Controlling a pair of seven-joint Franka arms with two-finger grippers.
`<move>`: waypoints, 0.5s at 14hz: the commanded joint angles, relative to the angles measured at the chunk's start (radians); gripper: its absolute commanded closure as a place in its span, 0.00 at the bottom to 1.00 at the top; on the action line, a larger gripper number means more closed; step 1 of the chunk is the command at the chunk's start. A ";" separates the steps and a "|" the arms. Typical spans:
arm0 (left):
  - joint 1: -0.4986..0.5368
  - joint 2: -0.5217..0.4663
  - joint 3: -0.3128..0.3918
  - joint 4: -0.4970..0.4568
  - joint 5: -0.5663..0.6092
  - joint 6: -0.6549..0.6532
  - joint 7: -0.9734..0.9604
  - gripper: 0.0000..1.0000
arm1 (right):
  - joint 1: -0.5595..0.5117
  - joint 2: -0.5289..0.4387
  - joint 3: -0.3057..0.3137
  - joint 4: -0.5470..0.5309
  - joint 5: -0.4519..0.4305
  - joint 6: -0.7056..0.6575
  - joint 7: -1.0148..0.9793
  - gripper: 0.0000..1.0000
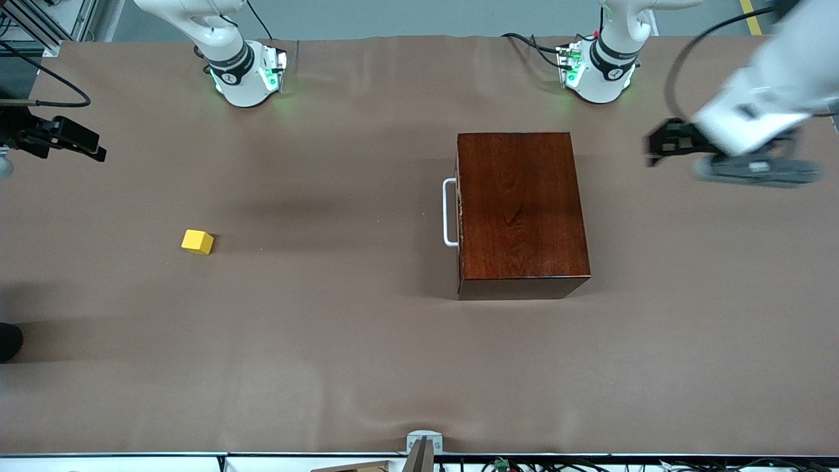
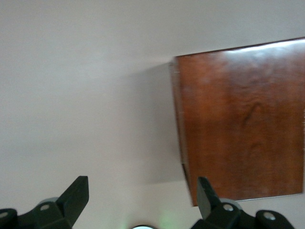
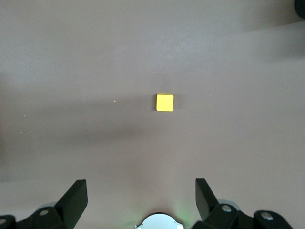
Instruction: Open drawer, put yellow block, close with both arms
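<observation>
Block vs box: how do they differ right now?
The block is bright yellow; the box is glossy dark reddish-brown. The block is far smaller than the box. The block sits toward the right arm's end of the table, the box toward the left arm's. Both rest on the table, untouched.

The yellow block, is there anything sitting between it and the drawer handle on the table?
Nothing visible does. Only bare tabletop lies between the yellow block and the drawer's white handle. The drawer itself is closed, so the block cannot go in yet.
</observation>
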 commanded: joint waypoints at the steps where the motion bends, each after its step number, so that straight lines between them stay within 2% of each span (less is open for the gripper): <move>1: -0.157 0.146 -0.017 0.129 0.022 0.023 -0.183 0.00 | -0.003 -0.010 0.003 -0.002 0.004 0.003 -0.003 0.00; 3: -0.274 0.259 -0.005 0.213 0.023 0.057 -0.257 0.00 | -0.003 -0.003 0.002 -0.002 -0.002 0.008 -0.005 0.00; 5: -0.378 0.344 0.001 0.237 0.037 0.126 -0.344 0.00 | -0.006 0.005 0.002 -0.002 -0.002 0.008 -0.003 0.00; 7: -0.490 0.430 0.023 0.261 0.127 0.198 -0.457 0.00 | -0.014 0.017 0.002 0.014 -0.004 0.008 -0.006 0.00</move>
